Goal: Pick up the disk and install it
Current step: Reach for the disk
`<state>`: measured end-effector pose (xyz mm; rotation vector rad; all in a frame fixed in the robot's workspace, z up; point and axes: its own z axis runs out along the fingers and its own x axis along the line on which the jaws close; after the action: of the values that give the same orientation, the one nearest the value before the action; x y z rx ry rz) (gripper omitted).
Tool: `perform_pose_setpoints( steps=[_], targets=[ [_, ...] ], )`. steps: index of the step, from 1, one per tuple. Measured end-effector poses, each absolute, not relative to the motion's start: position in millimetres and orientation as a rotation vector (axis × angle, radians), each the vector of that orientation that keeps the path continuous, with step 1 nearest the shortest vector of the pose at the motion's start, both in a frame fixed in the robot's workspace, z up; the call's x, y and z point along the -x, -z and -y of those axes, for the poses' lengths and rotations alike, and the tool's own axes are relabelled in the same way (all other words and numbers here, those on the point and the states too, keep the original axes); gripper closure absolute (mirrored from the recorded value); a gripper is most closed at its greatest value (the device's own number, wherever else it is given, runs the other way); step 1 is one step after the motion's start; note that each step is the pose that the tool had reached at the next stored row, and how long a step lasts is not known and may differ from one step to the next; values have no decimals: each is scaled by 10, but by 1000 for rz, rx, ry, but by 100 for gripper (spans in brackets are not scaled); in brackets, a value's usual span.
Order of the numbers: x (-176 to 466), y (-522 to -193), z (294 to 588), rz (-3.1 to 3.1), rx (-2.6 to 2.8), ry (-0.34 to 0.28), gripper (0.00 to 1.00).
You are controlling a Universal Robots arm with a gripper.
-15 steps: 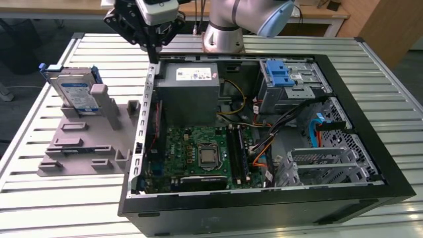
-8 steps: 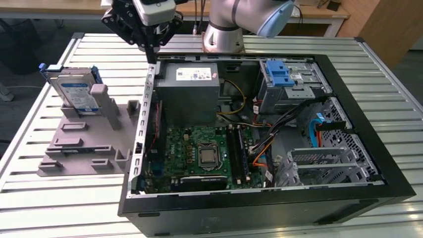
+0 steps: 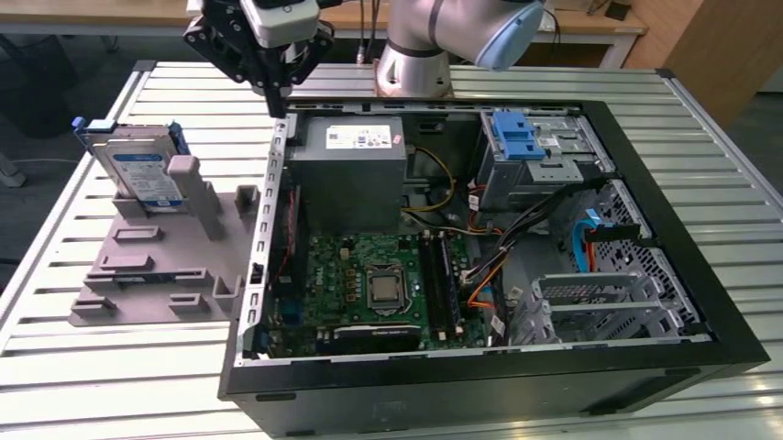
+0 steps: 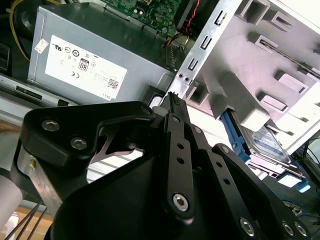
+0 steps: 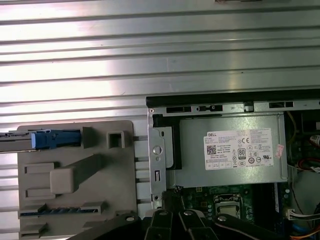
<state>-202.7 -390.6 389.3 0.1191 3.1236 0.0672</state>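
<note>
Gripper [image 3: 279,104], fingers together and empty, hovers at the case wall [image 3: 271,220]; approach the upright disk [image 3: 137,170] squarely, fingers opened wide beforehand

Pale arm [image 3: 423,46] with blue joint cap, black end effector [image 3: 281,103] pointing straight down, jaws pressed together, empty

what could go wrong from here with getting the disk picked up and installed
1. The hand hangs close above the case wall; a low sideways move toward the disk may clip that edge.
2. The disk stands upright in the grey holder with a grey post close by; an off-centre grasp might hit the post or tilt the disk.
3. Loose cables lie beside the drive cage and could snag on insertion.
</note>
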Motion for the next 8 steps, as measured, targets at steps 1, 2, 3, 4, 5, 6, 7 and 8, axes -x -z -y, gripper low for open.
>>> perform_pose_setpoints(
  steps=[1, 2, 3, 4, 5, 6, 7, 8],
  targets=[
    [2032, -3892, 3906, -3124, -119, -67, 89],
    [2039, -3892, 3905, -3125, -119, -67, 89],
    [2047, -3892, 3905, -3125, -119, -67, 89],
    [2056, -3891, 3904, -3126, -119, -67, 89],
    [2067, -3891, 3903, -3126, -119, -67, 89],
    [2079, -3891, 3901, -3127, -119, -67, 89],
    [2093, -3889, 3897, -3127, -119, -67, 89],
    [2109, -3889, 3890, -3127, -119, -67, 89]
  ],
)
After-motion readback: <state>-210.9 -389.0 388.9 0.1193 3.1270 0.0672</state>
